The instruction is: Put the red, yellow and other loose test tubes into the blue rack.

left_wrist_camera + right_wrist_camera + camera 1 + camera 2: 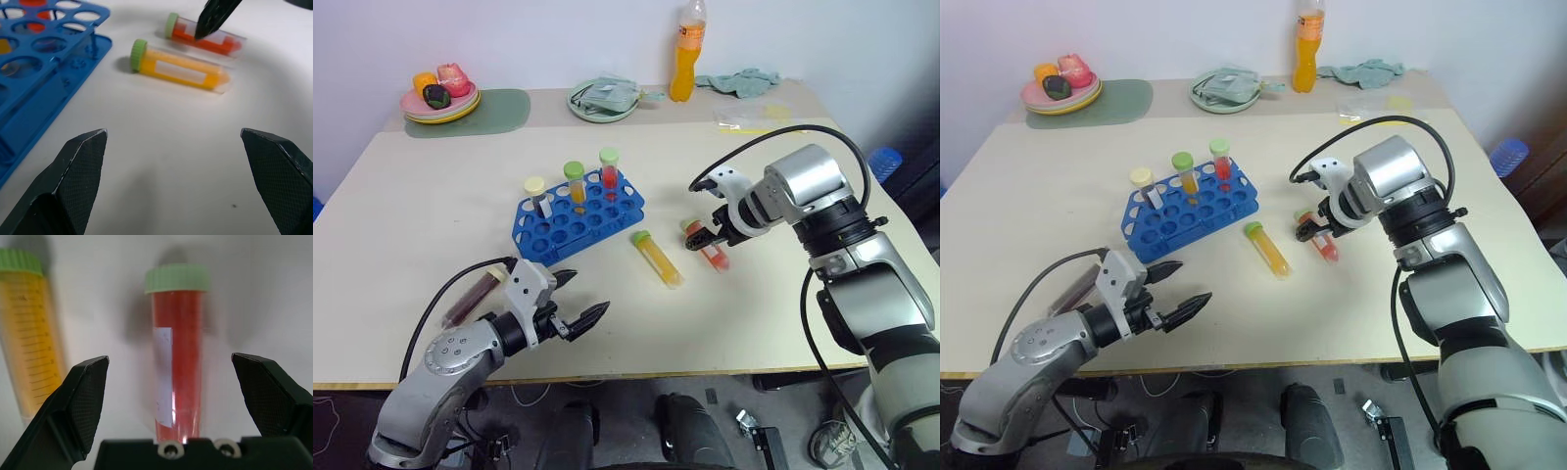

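Note:
The blue rack (570, 227) stands left of the table's middle, with three capped tubes upright in its far row. Right of it lie two loose test tubes: the yellow one (658, 259) and the red one (713, 257), both green-capped. My right gripper (698, 233) points down over the red tube (177, 357), open, a finger on each side and neither touching. The yellow tube (27, 342) lies beside it. My left gripper (585, 296) is open and empty near the front edge, aimed at both tubes (178, 71). A dark maroon tube (472, 298) lies behind my left forearm, partly hidden.
At the back stand stacked plates with fruit (440, 100) on a green mat (499, 113), a green plate with a cloth (602, 100), an orange drink bottle (685, 59), a crumpled cloth (739, 80) and a plastic bag (749, 117). The table's front edge (705, 370) is close below my left gripper.

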